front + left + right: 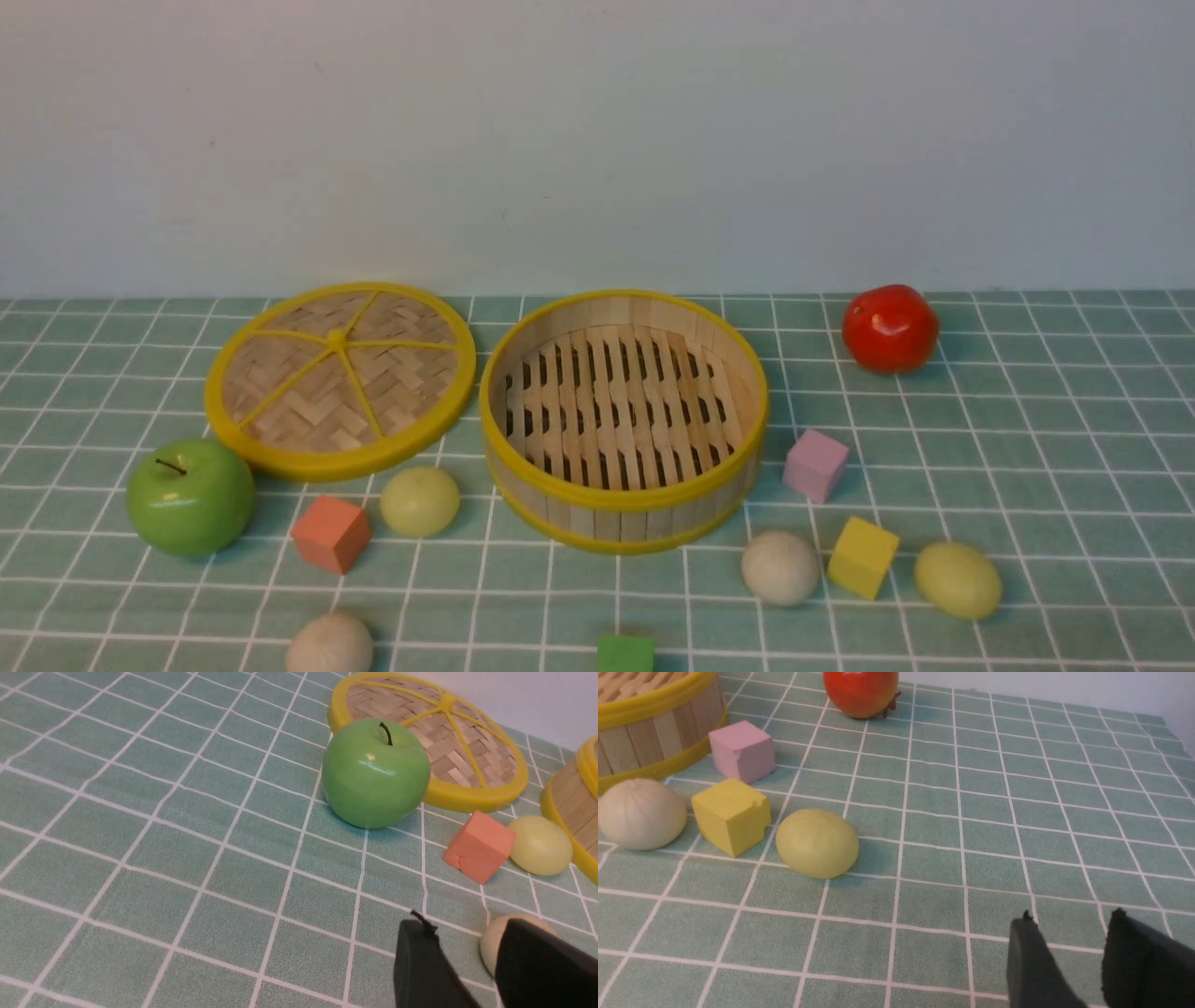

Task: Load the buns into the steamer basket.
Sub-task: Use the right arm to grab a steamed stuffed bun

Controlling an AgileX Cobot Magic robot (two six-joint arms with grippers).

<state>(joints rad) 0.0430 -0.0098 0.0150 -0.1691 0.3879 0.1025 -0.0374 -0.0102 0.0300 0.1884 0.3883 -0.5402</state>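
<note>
Bamboo steamer basket (pixel 624 499): centre of front view, empty.
Buns: all outside it; pale green bun (pixel 419 501) and beige bun (pixel 329 644) lower left, two lower right.
Left gripper (pixel 462 938): spread, empty, near beige bun.
Right gripper (pixel 1069 926): spread, empty.
Risk: a pinched bun could roll away; orange cube (pixel 330 532) may block a finger.

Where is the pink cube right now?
In the front view, the pink cube sits just right of the steamer basket, apart from it, with the yellow cube nearer the robot.
</note>
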